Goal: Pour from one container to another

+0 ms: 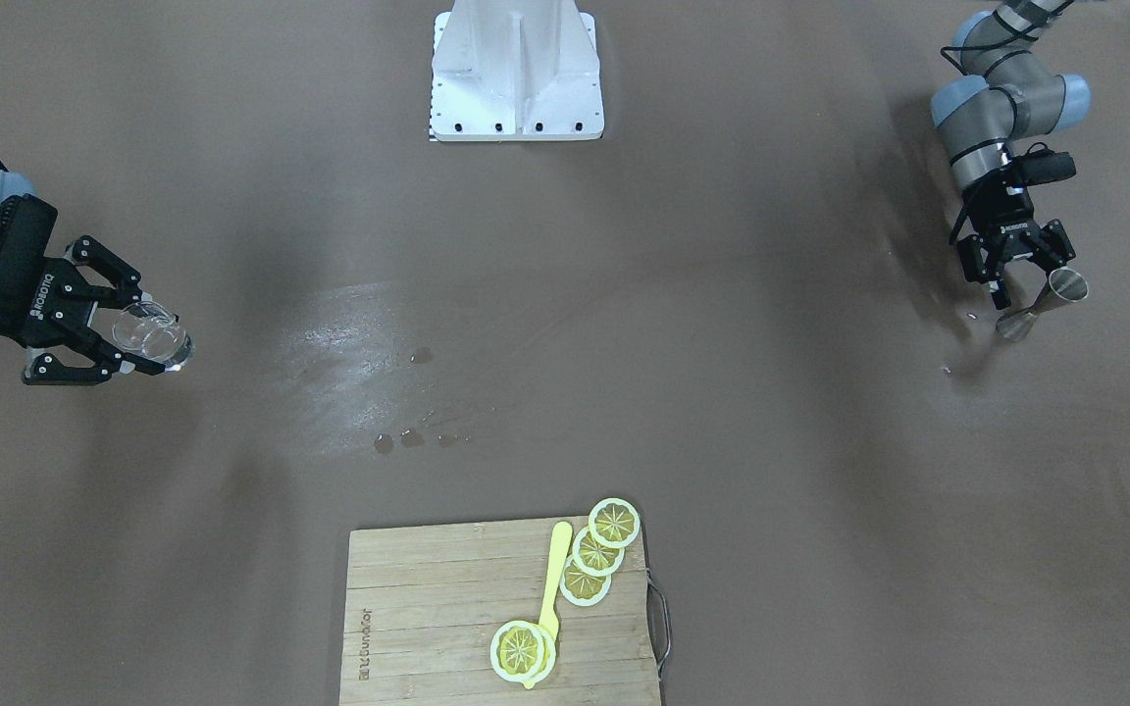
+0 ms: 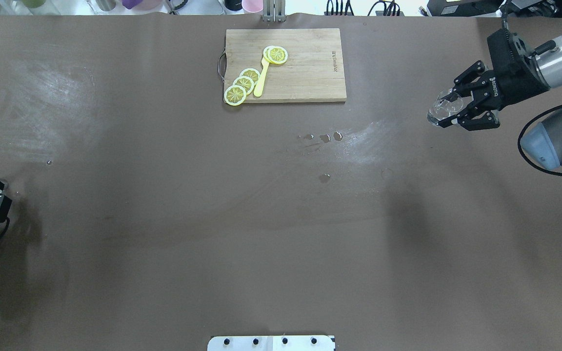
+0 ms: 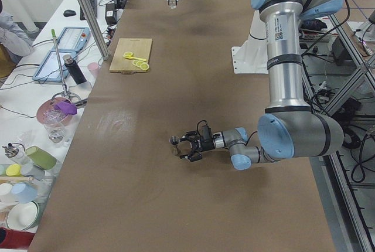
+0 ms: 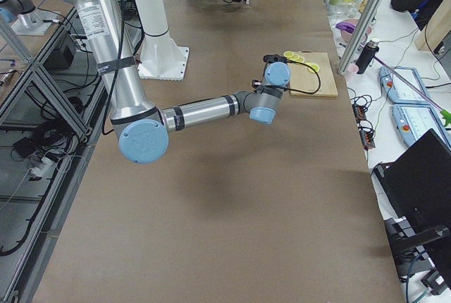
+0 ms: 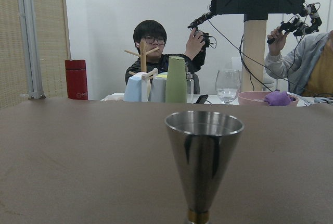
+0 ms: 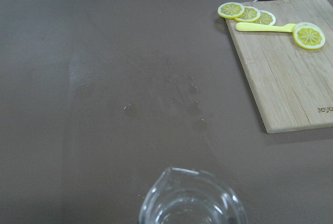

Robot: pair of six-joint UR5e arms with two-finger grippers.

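Brown table [image 1: 722,392], wiped streaks and a few droplets [image 1: 411,438] at its middle.

- Glass [image 1: 148,331]: clear, at the middle left of the front view, pinched between the fingers of the right gripper [image 1: 138,343].
- Jigger [image 1: 1046,302]: steel, upright on the table at the right edge of the front view. It stands just off the fingertips of the left gripper [image 1: 1033,279], whose jaws are spread.
- Board [image 1: 428,608]: wooden, bottom centre of the front view, well apart from both vessels.
- Lemon slices [image 1: 614,522]: five on the board, three overlapping in a row.
- Yellow utensil [image 1: 555,569]: lies beside the row.
- White base [image 1: 516,74]: top centre.
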